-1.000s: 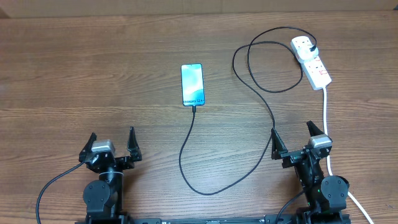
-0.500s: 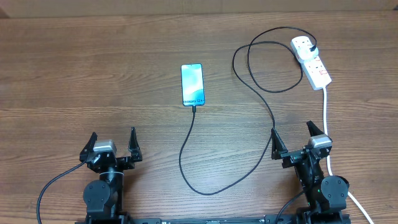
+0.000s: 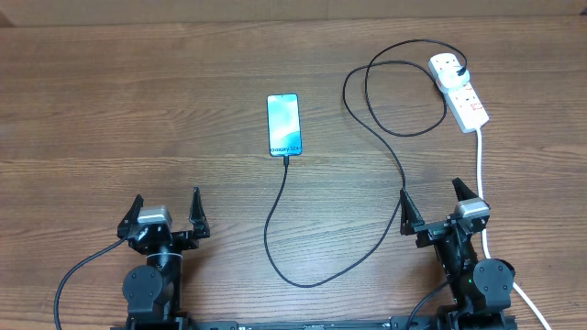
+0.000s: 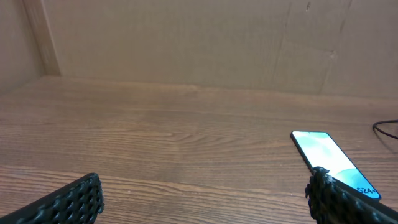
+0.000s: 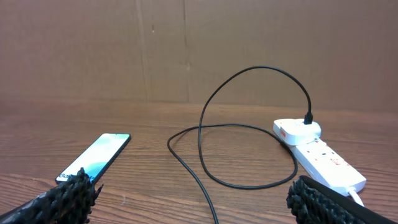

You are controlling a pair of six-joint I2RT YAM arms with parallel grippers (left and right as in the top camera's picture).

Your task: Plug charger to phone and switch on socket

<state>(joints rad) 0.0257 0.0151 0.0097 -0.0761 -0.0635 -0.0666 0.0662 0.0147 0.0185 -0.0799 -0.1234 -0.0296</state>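
At upper centre of the overhead frame: phone (image 3: 284, 125), flat on the wooden table (image 3: 110, 92), teal screen up. Met at its lower end by the connector tip of the charger (image 3: 275, 220). Black cable dropping toward bottom centre, then climbing right in a wide curl to a plug seated below the topmost outlet of the socket (image 3: 460, 90) at upper right. White cord (image 3: 481, 174) trailing down the right side. Switch positions too small to tell. At lower left, left gripper (image 3: 166, 195) spread wide, holding nothing, well apart from the phone. At lower right, right gripper (image 3: 429, 188) equally wide and empty, with the charger passing just beside its frame-left fingertip.
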